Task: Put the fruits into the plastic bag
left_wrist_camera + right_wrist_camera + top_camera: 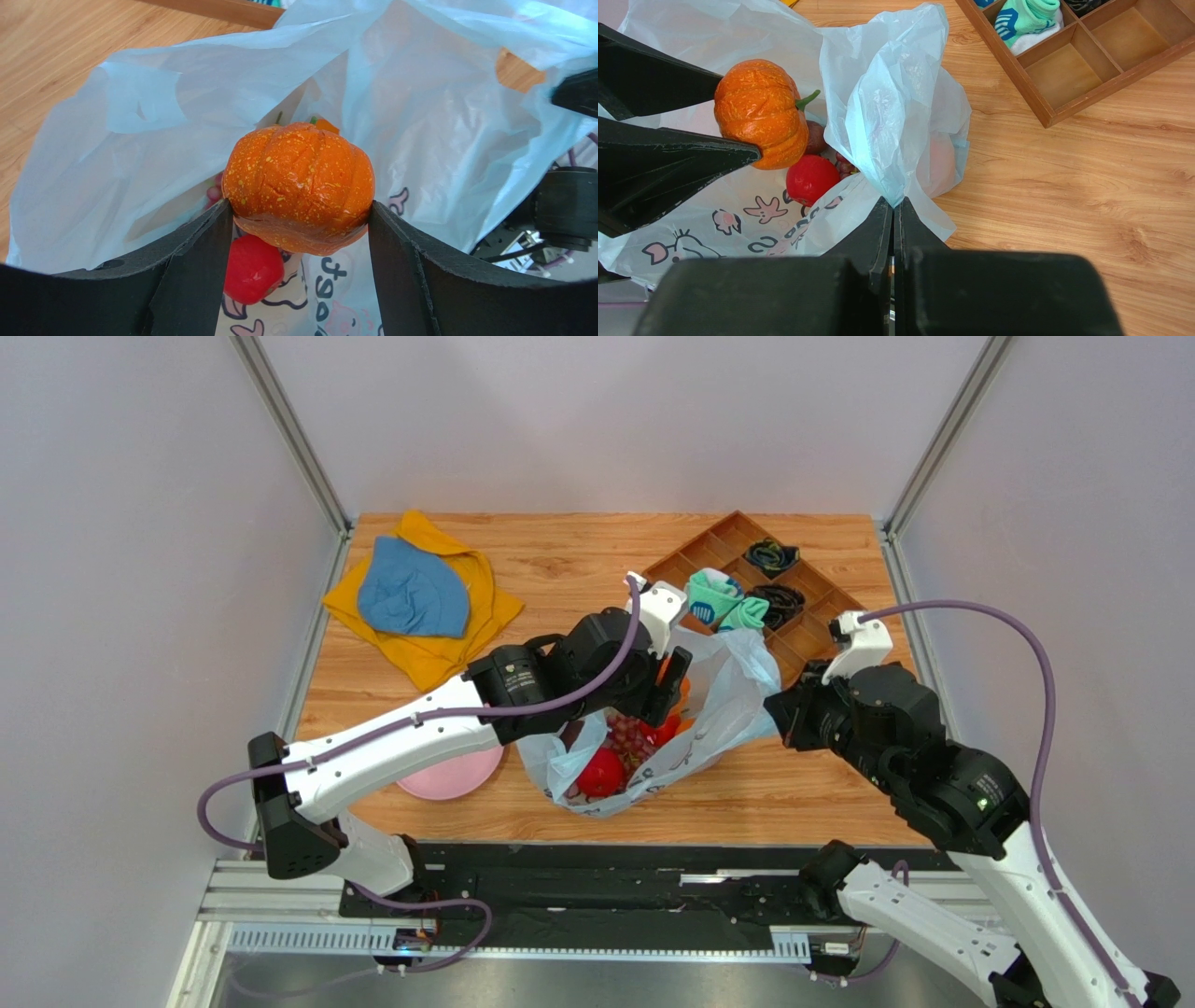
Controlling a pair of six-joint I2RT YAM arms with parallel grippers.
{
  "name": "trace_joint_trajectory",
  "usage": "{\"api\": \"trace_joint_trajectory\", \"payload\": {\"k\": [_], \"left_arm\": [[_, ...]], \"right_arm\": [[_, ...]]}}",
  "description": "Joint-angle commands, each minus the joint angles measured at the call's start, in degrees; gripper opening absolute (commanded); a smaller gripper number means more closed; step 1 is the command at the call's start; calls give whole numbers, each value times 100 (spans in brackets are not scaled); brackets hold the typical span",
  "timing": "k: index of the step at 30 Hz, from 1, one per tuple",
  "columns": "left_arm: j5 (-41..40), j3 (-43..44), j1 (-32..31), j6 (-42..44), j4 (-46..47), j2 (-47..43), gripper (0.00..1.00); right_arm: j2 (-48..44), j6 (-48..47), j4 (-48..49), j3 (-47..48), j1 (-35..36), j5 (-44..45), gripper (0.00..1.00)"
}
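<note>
While the left gripper clamps the orange ribbed fruit over the plastic bag, whose rim the right gripper pinches, a slipping pinch could collapse the mouth and deflect the release.

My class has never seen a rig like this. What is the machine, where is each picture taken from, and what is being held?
Two robot arms work at a wooden table. One picture looks down from above; the others come from a camera on each wrist. The left gripper holds a small orange pumpkin over the open plastic bag, which contains a red apple. The right gripper pinches the bag's edge. Nearby: a pink plate, a blue cloth and a wooden tray.
</note>
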Motion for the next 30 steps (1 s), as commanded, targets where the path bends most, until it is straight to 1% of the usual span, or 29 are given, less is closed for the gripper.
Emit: {"api": "trace_joint_trajectory", "payload": {"k": [1, 6, 11, 15, 17, 21, 23, 25, 28, 30], "left_arm": [[-155, 89, 193, -168, -257, 119, 56], [74, 36, 202, -116, -275, 401, 59], [74, 299, 202, -107, -635, 902, 63], [92, 379, 202, -133, -723, 1157, 71], [109, 379, 202, -142, -706, 1166, 76], [293, 388, 202, -72, -644, 1122, 83], [364, 396, 202, -46, -583, 1078, 89], [496, 422, 202, -19, -556, 1043, 92], [759, 519, 202, 25, -574, 999, 93], [1110, 624, 193, 112, -522, 903, 93]], "right_arm": [[15, -7, 116, 133, 2, 28, 0], [15, 1, 143, 97, -7, 28, 0], [6, 2, 143, 88, 2, 28, 0], [-2, 10, 143, 71, 2, 28, 0], [-2, 10, 143, 71, -7, 37, 0], [-2, 28, 151, 62, 2, 46, 0], [6, 36, 143, 53, 2, 37, 0], [6, 45, 143, 44, 2, 37, 0], [-11, 54, 143, 36, 11, 28, 0], [-11, 54, 143, 44, -7, 28, 0]]}}
